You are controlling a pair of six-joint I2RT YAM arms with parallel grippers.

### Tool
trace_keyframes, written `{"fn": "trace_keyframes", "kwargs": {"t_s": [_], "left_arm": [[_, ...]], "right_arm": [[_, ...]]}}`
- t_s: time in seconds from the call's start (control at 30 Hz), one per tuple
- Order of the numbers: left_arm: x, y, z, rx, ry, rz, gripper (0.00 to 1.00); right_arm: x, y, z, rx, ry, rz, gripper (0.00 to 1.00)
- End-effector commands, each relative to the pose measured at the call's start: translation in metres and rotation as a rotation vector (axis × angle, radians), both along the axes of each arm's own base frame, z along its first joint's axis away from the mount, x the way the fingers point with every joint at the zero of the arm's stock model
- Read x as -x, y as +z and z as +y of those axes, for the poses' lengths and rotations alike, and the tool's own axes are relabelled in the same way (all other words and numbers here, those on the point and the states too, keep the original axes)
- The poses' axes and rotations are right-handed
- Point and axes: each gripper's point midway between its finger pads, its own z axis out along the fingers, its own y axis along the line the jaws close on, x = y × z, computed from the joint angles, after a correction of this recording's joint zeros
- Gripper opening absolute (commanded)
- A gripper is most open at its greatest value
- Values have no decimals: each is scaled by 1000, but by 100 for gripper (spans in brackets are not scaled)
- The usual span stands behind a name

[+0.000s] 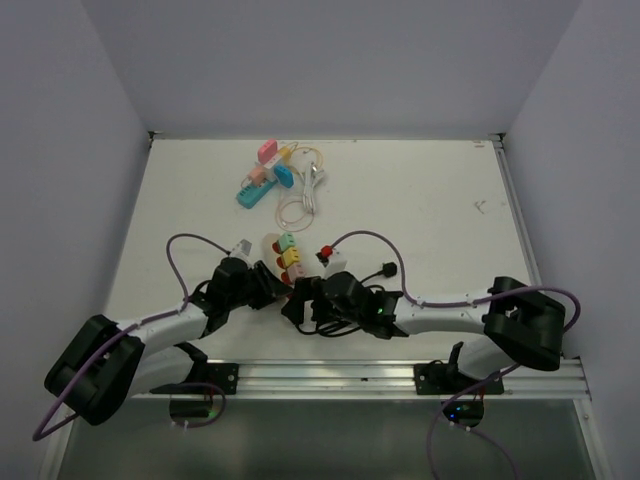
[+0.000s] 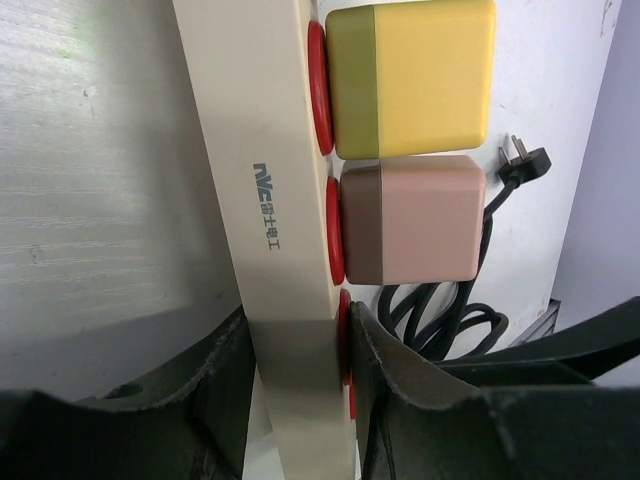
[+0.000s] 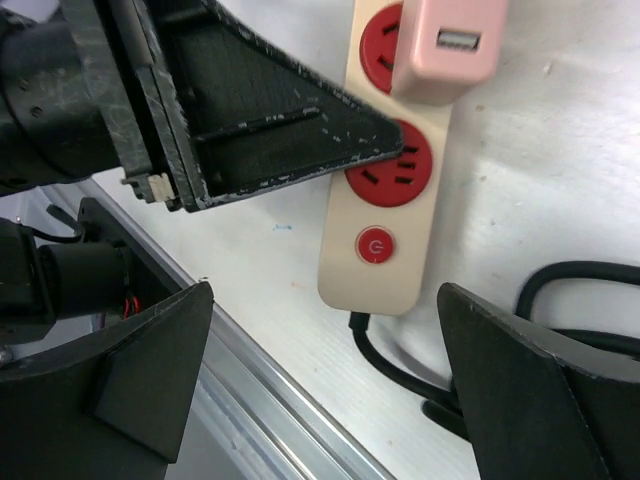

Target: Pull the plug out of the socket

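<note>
**Inspector:** Left arm, state?

**Assistant:** The left end effector (image 2: 300, 385) is clenched on the strip (image 2: 265, 150). Its fingers (image 2: 215, 390) press both long sides at the strip's near end.

**Inspector:** Right arm?

**Assistant:** The right end effector (image 3: 330, 400) is released, with its fingers wide apart. It hangs over the strip's near end, above the round red switch (image 3: 373, 245), and no contact is visible.

**Inspector:** The task's item?

**Assistant:** The pink plug (image 2: 415, 220) is seated in the strip. Between it and the switch is a bare red socket (image 3: 390, 170), partly covered by a left finger. Just beyond the pink plug sits a yellow plug (image 2: 420, 75). A green plug (image 1: 286, 240) sits at the strip's far end.

**Inspector:** Surroundings?

**Assistant:** A black cord (image 2: 440, 310) lies coiled on the bench (image 1: 420, 190), right of the strip's near end. Its black plug (image 2: 525, 160) lies loose further right. Well beyond the strip, at the far side of the bench, lie a cluster of coloured blocks (image 1: 265, 175) and a pale cable (image 1: 305, 190). I cannot tell what the blocks are.
</note>
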Motion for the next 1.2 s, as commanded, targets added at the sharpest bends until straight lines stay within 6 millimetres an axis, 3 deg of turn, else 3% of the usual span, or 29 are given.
{"fn": "trace_keyframes", "kwargs": {"t_s": [0.0, 0.17, 0.27, 0.33, 0.37, 0.4, 0.57, 0.8, 0.97, 1.0, 1.03, 1.1, 1.17], "left_arm": [[9, -14, 12, -111, -50, 0, 0], [7, -3, 12, -119, -62, -38, 0], [5, 3, 11, -118, -68, -52, 0], [4, 5, 10, -118, -74, -53, 0], [4, 5, 10, -120, -79, -50, 0], [3, 6, 9, -123, -81, -52, 0], [3, 4, 9, -133, -88, -44, 0], [3, 2, 10, -137, -86, -41, 0], [3, 2, 10, -139, -89, -44, 0], [3, 1, 10, -139, -89, -42, 0], [3, 2, 9, -140, -94, -46, 0], [3, 2, 8, -134, -101, -49, 11], [5, 2, 7, -126, -109, -49, 24]], "right_arm": [[-21, 26, -17, 34, -51, -90, 97], [-67, 37, -41, 26, -151, -78, 86], [-85, 47, -38, -8, -152, -81, 84], [-89, 41, -31, 14, -134, -69, 84], [-94, 48, -23, 1, -122, -76, 84], [-95, 39, -18, 17, -114, -57, 84], [-99, 32, 7, -31, -87, -3, 84], [-98, 4, 14, -25, -87, 52, 77], [-92, -2, 20, -63, -49, 63, 54], [-92, -1, 20, -69, -48, 62, 42], [-92, 0, 21, -76, -47, 59, 36], [-91, 1, 20, -82, -51, 60, 20], [-90, 0, 19, -83, -55, 66, 11]]}}
